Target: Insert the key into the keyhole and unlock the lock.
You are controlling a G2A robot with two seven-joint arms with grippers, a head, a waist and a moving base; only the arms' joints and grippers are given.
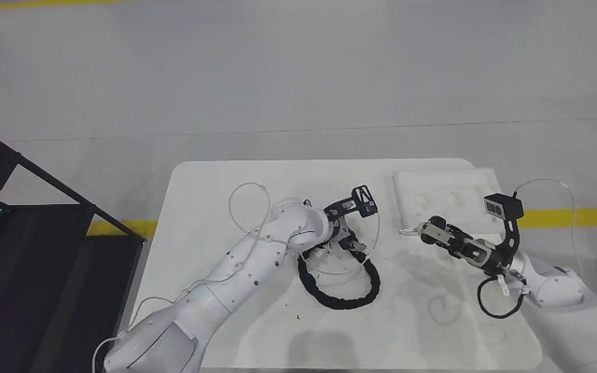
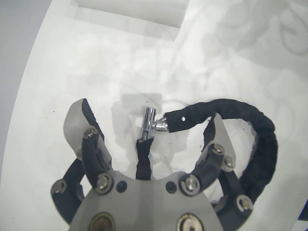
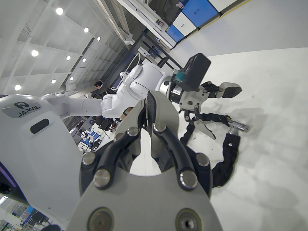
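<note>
A cable lock with a black fabric sleeve (image 1: 371, 283) lies looped on the white table. Its chrome lock cylinder (image 2: 148, 120) rests on the tabletop between the open fingers of my left gripper (image 2: 149, 111), which touch neither the cylinder nor the sleeve. The top view shows the left gripper (image 1: 348, 239) just above the loop. My right gripper (image 1: 425, 229) hovers to the right of the lock, shut on the small key (image 1: 407, 229), which points toward the lock. From the right wrist, the key (image 3: 146, 112) is a thin strip between the pads, with the cylinder (image 3: 239, 125) farther off.
A white foam tray (image 1: 438, 194) lies at the table's back right, behind the right gripper. The table's rounded front edge (image 1: 522, 359) runs near the right arm. A black rack (image 1: 56, 242) stands off the table's left side.
</note>
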